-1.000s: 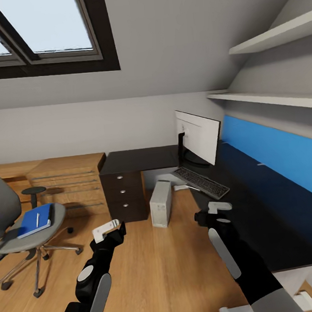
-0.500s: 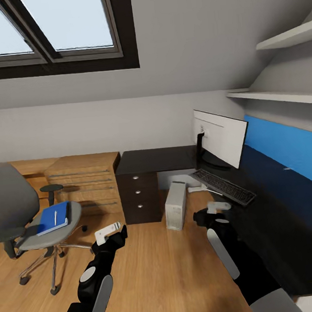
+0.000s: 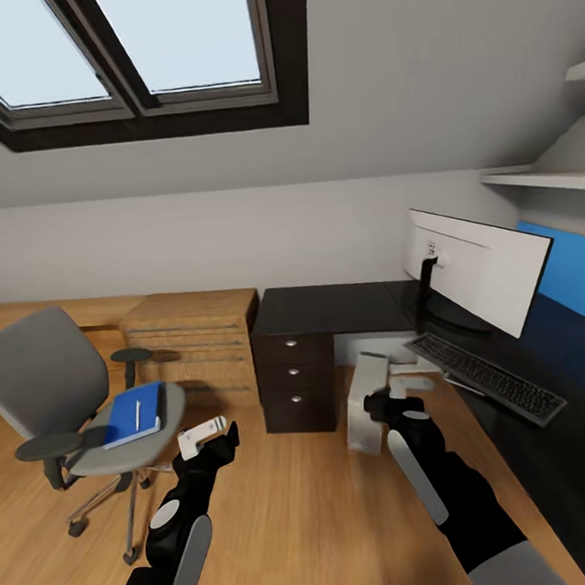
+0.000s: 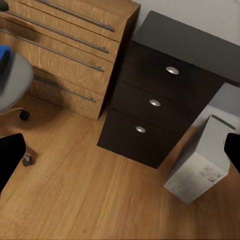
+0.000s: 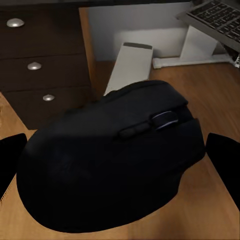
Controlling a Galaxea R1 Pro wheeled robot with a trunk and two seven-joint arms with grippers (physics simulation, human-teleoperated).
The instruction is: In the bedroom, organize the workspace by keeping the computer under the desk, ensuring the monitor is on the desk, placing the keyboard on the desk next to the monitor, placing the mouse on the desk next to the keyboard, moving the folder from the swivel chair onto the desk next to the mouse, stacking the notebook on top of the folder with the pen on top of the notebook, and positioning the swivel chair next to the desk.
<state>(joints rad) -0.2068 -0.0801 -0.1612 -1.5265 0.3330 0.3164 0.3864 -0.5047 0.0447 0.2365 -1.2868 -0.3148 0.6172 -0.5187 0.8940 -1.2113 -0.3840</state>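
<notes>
The grey swivel chair (image 3: 48, 385) stands at the left on the wood floor. A blue folder (image 3: 136, 414) lies on its seat with a white pen (image 3: 137, 416) on top; I cannot make out the notebook. The black desk (image 3: 329, 307) carries the monitor (image 3: 482, 278) and keyboard (image 3: 488, 378). The white computer (image 3: 369, 401) stands on the floor beside the desk drawers. My right gripper (image 3: 400, 403) is shut on the black mouse (image 5: 110, 165), held low in front of the computer. My left gripper (image 3: 203, 435) hangs open over the floor, nothing between its fingers.
A light wood cabinet (image 3: 190, 337) stands between the chair and the dark drawers (image 4: 155, 102). The left wrist view looks down on the drawers and the computer (image 4: 200, 160). White shelves (image 3: 540, 180) and a blue wall panel run above the desk at the right.
The whole picture has shifted right, so the camera has turned left: the chair is fully in view and the desk sits further right. Both arms keep their pose, the mouse still held.
</notes>
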